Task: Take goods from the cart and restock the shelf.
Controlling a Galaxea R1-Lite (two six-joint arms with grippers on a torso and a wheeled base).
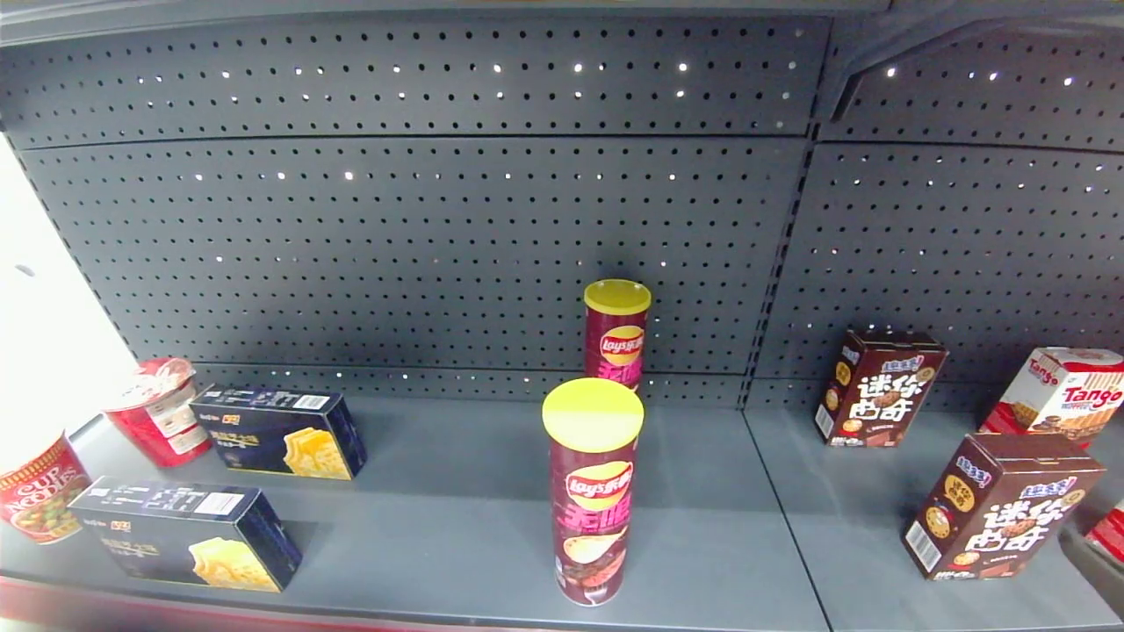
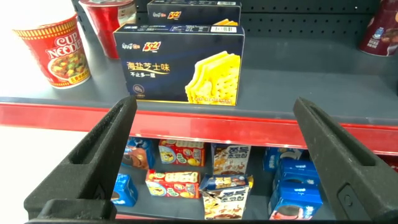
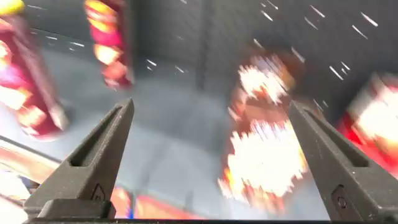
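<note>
Two maroon chip cans with yellow lids stand one behind the other mid-shelf: the front can (image 1: 593, 491) and the rear can (image 1: 616, 333) by the pegboard. My left gripper (image 2: 211, 162) is open and empty, held in front of the shelf's red front edge (image 2: 199, 121), facing a dark blue cracker box (image 2: 180, 65). My right gripper (image 3: 214, 162) is open and empty, facing the shelf with the chip cans (image 3: 28, 81) to one side and a brown cookie box (image 3: 264, 143), blurred, ahead.
On the shelf's left sit two dark blue cracker boxes (image 1: 189, 531) (image 1: 281, 430) and two red noodle cups (image 1: 39, 487) (image 1: 158, 408). Brown cookie boxes (image 1: 878, 386) (image 1: 1001, 505) and a wafer box (image 1: 1062, 391) stand right. A lower shelf holds several snack packs (image 2: 224, 177).
</note>
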